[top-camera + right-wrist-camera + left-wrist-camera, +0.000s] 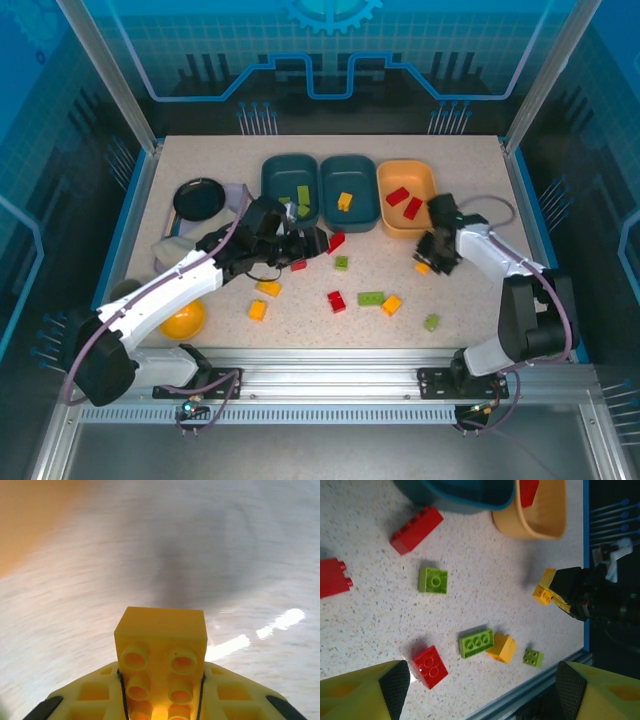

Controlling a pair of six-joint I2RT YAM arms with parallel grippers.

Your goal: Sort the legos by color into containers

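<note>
My right gripper (pixel 432 262) is shut on a yellow lego (pixel 161 650), held just above the table in front of the light orange container (pixel 407 197), which holds two red legos (pixel 405 201). The same yellow lego (pixel 545 587) also appears in the left wrist view. My left gripper (pixel 308 244) hovers open and empty below the two teal containers. The left container (pixel 274 180) holds green legos and the middle one (pixel 352 175) holds a yellow lego. Loose on the table lie a red lego (pixel 429 666), a green bar (pixel 476 642), a yellow lego (pixel 502 648) and a small green lego (pixel 533 657).
More loose bricks lie near the left gripper: a long red one (pixel 416 529), a green square (pixel 433 580) and two yellow ones (pixel 262 298). A black round dish (pixel 199 198) on a lavender tray sits at the back left. A round yellow bowl (pixel 182 320) lies by the left arm.
</note>
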